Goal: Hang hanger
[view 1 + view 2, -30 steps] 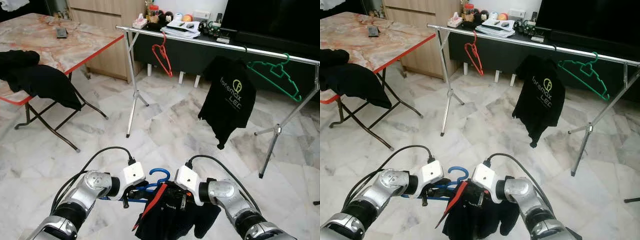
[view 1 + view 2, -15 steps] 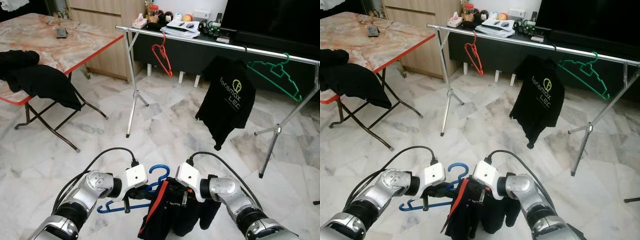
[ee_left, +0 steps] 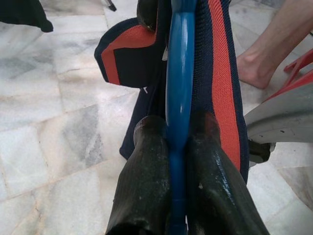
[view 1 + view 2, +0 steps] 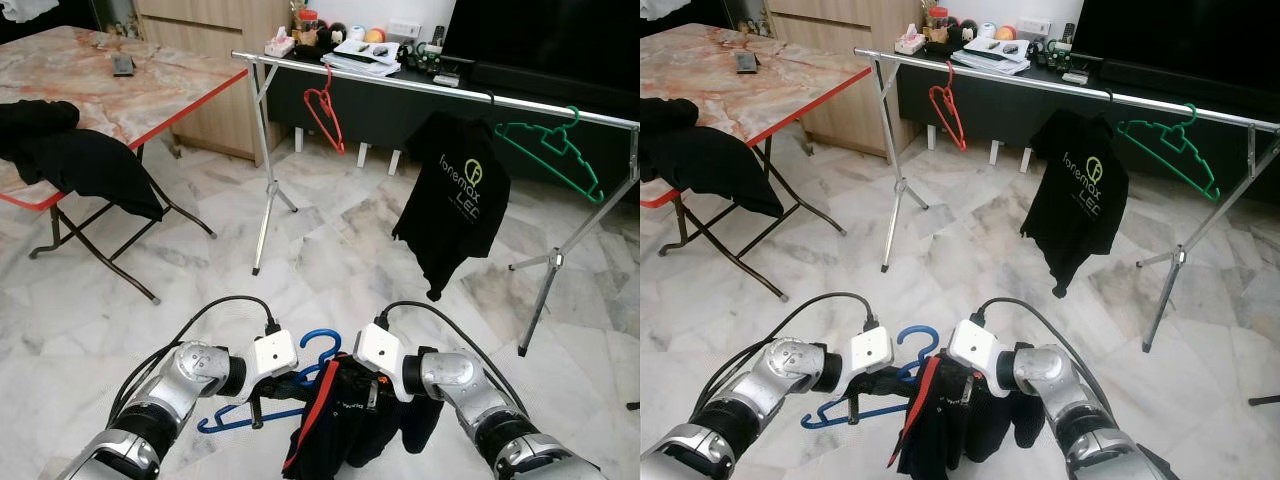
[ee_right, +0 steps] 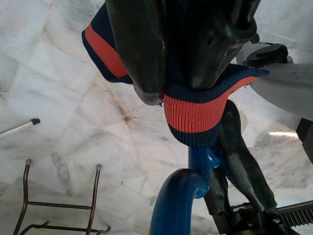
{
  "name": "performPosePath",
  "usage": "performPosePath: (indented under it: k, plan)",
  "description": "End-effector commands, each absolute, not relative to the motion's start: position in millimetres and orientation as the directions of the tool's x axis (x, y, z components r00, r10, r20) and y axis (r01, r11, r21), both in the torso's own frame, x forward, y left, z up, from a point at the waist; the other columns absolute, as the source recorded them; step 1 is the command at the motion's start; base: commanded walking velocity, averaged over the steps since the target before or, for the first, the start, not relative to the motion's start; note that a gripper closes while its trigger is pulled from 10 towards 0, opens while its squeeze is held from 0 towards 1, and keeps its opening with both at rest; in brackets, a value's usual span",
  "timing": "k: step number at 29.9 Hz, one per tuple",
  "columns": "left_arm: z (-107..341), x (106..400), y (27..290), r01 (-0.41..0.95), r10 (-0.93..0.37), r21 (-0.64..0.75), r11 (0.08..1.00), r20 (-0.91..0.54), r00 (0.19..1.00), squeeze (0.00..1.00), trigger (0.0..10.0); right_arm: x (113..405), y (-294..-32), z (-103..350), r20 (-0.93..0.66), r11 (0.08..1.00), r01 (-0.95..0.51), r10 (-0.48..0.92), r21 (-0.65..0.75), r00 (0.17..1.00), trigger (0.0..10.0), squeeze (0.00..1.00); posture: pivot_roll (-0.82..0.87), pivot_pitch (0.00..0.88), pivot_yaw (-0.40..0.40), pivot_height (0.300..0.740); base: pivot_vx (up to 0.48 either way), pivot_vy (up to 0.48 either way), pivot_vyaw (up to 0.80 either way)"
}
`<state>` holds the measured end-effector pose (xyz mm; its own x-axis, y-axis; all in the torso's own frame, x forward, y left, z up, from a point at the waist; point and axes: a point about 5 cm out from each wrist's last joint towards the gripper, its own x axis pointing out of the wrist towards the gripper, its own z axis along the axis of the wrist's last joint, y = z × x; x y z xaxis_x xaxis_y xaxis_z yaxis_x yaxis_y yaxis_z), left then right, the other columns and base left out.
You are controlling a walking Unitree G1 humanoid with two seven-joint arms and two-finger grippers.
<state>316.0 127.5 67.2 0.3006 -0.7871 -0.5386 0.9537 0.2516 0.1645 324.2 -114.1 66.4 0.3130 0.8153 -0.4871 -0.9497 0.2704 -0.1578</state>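
Note:
Low in front of me, a blue plastic hanger (image 4: 318,346) is pinched between the fingers (image 3: 146,166) of my left gripper (image 4: 283,386), which is shut on its bar. A navy garment with orange-red trim (image 4: 345,428) drapes over the hanger. My right gripper (image 4: 350,385) is shut on the garment's ribbed collar (image 5: 191,111), just right of the hanger's hook (image 5: 175,201). Ahead stands a metal clothes rail (image 4: 420,84) carrying a red hanger (image 4: 326,112), a black printed T-shirt (image 4: 460,200) and a green hanger (image 4: 552,150).
A folding marble-top table (image 4: 120,100) stands at the left with black clothes (image 4: 80,160) draped over its edge. A dark sideboard with small items (image 4: 360,45) runs behind the rail. A person's bare foot (image 3: 261,61) is on the marble floor close by.
The hanger's left end has tipped down from level to slanted. The garment has bunched narrower and hangs lower under the right gripper. Both grippers stay shut.

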Motion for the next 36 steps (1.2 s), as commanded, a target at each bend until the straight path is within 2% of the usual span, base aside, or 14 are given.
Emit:
performPosePath:
  k: [1, 6, 7, 8, 9, 10, 11, 29, 30, 31, 36]
  plan:
    - [70.3, 321.5, 131.4, 0.938, -0.766, 0.186, 0.292, -0.541, 0.346, 0.00, 0.0, 328.4, -109.9, 75.0, -0.447, 0.269, -0.948, 0.837, -0.169, 0.316, 10.0, 0.00, 0.01, 0.079, -0.049, 0.740, 0.000, 0.000, 0.00]
    - [70.4, 322.0, 131.7, 0.935, -0.761, 0.201, 0.291, -0.544, 0.353, 0.00, 0.0, 328.8, -110.3, 75.5, -0.445, 0.270, -0.948, 0.837, -0.170, 0.319, 10.0, 0.00, 0.01, 0.077, -0.050, 0.740, 0.000, 0.000, 0.00]
    - [70.3, 322.4, 132.1, 0.933, -0.756, 0.211, 0.291, -0.547, 0.360, 0.00, 0.6, 328.9, -110.3, 75.6, -0.445, 0.270, -0.947, 0.837, -0.171, 0.319, 10.0, 0.00, 0.01, 0.077, -0.050, 0.740, 0.000, 0.000, 0.00]
    - [70.3, 322.4, 132.1, 0.933, -0.756, 0.211, 0.291, -0.547, 0.360, 0.00, 0.6, 328.9, -110.3, 75.6, -0.445, 0.270, -0.947, 0.837, -0.171, 0.319, 10.0, 0.00, 0.01, 0.077, -0.050, 0.740, 0.000, 0.000, 0.00]
    - [70.0, 322.7, 132.6, 0.930, -0.750, 0.219, 0.294, -0.550, 0.367, 0.00, 9.5, 328.9, -110.4, 75.7, -0.446, 0.271, -0.947, 0.836, -0.171, 0.319, 10.0, 0.00, 0.01, 0.077, -0.051, 0.740, 0.000, 0.000, 0.00]
    - [70.0, 322.7, 132.6, 0.930, -0.750, 0.219, 0.294, -0.550, 0.367, 0.00, 9.5, 328.9, -110.4, 75.7, -0.446, 0.271, -0.947, 0.836, -0.171, 0.319, 10.0, 0.00, 0.01, 0.077, -0.051, 0.740, 0.000, 0.000, 0.00]
    - [69.8, 323.4, 133.9, 0.925, -0.742, 0.229, 0.302, -0.553, 0.379, 0.00, 10.0, 329.0, -110.5, 75.6, -0.448, 0.271, -0.947, 0.835, -0.171, 0.320, 10.0, 0.00, 0.01, 0.080, -0.051, 0.740, 0.000, 0.000, 0.00]
    - [70.5, 324.7, 135.8, 0.920, -0.735, 0.240, 0.310, -0.553, 0.392, 0.00, 10.0, 327.3, -113.9, 71.6, -0.479, 0.265, -0.951, 0.821, -0.162, 0.310, 10.0, 0.00, 0.01, 0.091, -0.050, 0.740, 0.000, 0.000, 0.00]
    - [70.6, 324.7, 135.8, 0.920, -0.736, 0.240, 0.309, -0.553, 0.391, 0.00, 10.0, 327.1, -114.5, 71.0, -0.481, 0.267, -0.950, 0.820, -0.159, 0.311, 3.0, 0.00, 0.01, 0.091, -0.050, 0.740, 0.000, 0.000, 0.00]
    - [70.7, 324.8, 135.9, 0.920, -0.736, 0.240, 0.309, -0.553, 0.391, 0.00, 10.0, 326.1, -115.2, 69.9, -0.481, 0.267, -0.953, 0.823, -0.142, 0.303, 0.0, 0.00, 0.01, 0.091, -0.050, 0.740, 0.000, 0.000, 0.00]
    - [70.9, 324.8, 136.0, 0.921, -0.736, 0.240, 0.308, -0.552, 0.391, 0.00, 10.0, 325.7, -115.5, 69.5, -0.483, 0.263, -0.954, 0.823, -0.143, 0.299, 0.0, 0.00, 0.01, 0.092, -0.050, 0.740, 0.000, 0.000, 0.00]
